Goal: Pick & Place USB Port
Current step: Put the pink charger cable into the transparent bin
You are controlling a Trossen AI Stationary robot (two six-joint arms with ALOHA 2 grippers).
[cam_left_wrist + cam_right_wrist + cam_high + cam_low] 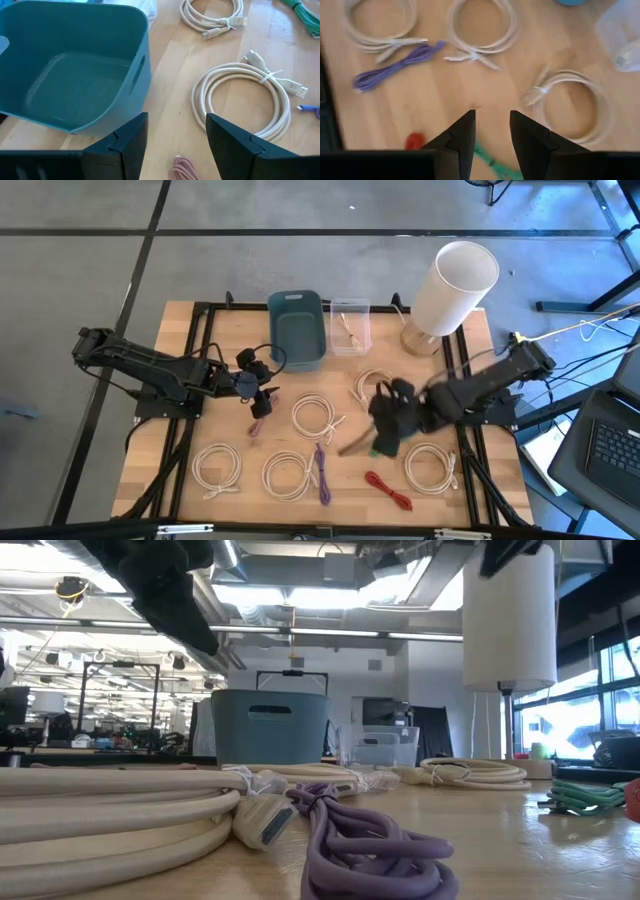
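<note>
Both pincers empty & apart over worktop (230, 490); USB cables coiled flat, none picked yet.

Left pincer (262, 402) w/ fingers spread, hovering by teal bin (297, 328), tiny pink cable (254, 427) just below; nearest white USB coil (316, 416) just beside. Right pincer (385, 442) also spread, above green cable (492, 162), near another white coil (432, 466). Coils prob. light, soft, floppy; tied w/ a band, so should lift as one bundle but sag. Smooth jacket, may slip. Best grip likely across tied section (270, 77) or on rigid plug end (299, 92), not a single loose loop.
</note>
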